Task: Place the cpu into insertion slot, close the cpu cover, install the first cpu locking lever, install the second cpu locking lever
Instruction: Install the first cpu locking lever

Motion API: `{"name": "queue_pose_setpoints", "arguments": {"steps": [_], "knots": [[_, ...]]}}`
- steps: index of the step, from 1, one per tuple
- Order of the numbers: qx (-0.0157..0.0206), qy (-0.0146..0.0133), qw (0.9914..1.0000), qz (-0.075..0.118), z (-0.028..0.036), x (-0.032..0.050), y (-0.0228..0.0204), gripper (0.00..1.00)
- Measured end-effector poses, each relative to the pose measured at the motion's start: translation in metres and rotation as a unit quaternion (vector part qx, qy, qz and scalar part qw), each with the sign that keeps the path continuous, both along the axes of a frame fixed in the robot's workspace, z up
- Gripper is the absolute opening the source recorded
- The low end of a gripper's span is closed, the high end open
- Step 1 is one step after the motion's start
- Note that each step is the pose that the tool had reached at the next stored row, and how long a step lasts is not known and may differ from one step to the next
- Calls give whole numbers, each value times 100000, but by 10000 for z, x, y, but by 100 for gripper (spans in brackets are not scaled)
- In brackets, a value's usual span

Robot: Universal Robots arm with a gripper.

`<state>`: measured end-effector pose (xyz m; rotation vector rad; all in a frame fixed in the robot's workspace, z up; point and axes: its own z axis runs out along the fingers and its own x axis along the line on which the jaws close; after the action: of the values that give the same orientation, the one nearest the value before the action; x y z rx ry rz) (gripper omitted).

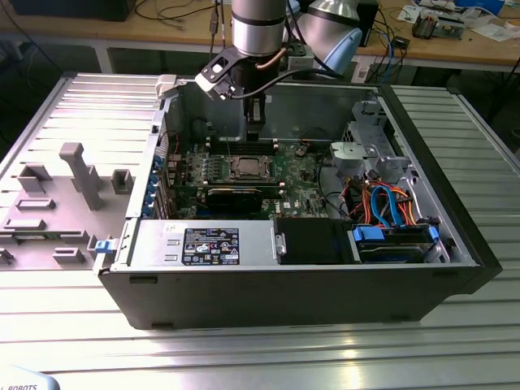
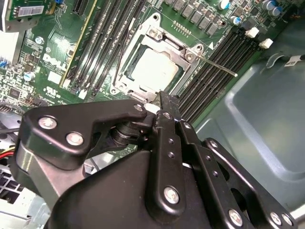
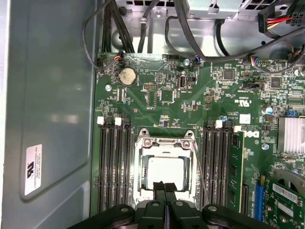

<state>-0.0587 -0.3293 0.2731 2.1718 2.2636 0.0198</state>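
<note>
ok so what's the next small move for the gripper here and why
Probably a small sideways shift of the gripper toward the thin silver wire locking lever. The dull silver square cpu sits in the socket under the thin silver metal cover frame, which looks closed, while the lever angles free over the memory slots, and the shut gripper hovers at the socket's edge.

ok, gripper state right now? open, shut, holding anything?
Gripper: shut, holding nothing, fingertips together at the near edge of the cpu cover, which lies down over the cpu.
</note>
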Motion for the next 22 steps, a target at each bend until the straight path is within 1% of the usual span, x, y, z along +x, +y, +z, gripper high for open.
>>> {"name": "queue_pose_setpoints", "arguments": {"steps": [9, 11, 17, 22], "knots": [[1, 2, 100000, 85, 10, 0, 0, 11], [0, 0, 99999, 398, 10, 0, 0, 11], [4, 1, 99975, 2214, 9, 0, 0, 11], [2, 1, 99972, 2347, 10, 0, 0, 11]]}}
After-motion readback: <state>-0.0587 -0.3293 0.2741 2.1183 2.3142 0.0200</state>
